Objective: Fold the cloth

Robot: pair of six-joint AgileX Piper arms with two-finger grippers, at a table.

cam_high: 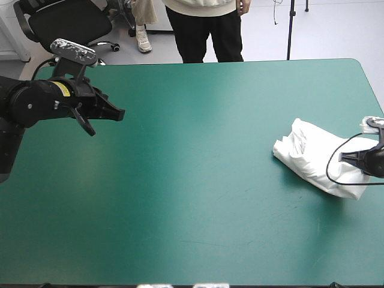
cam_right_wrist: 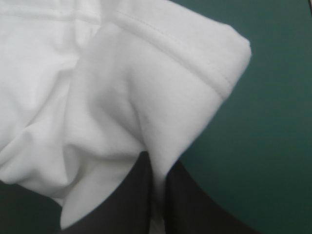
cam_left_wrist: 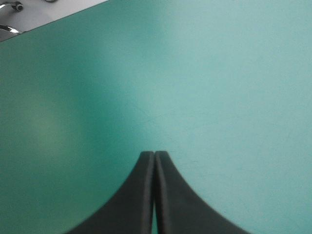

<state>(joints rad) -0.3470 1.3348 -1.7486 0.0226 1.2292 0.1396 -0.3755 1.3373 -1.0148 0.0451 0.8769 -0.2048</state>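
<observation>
The white T-shirt [cam_high: 312, 157] lies as a crumpled bundle near the table's right edge. My right gripper [cam_high: 347, 158] comes in from the right at the bundle's right end. In the right wrist view its black fingers [cam_right_wrist: 144, 195] are all but shut with a fold of the T-shirt [cam_right_wrist: 131, 83] pinched between them; a hemmed edge shows ahead. My left gripper [cam_high: 118, 113] hangs above the table's far left, well away from the cloth. The left wrist view shows that gripper [cam_left_wrist: 154, 157] shut in one pointed arch, nothing held, over bare teal-green cover [cam_left_wrist: 204, 87].
The teal-green table [cam_high: 198, 180] stretches wide between the two arms. Its right edge [cam_high: 373, 90] runs close beside the T-shirt. The far edge [cam_left_wrist: 53, 19] shows ahead of the left gripper.
</observation>
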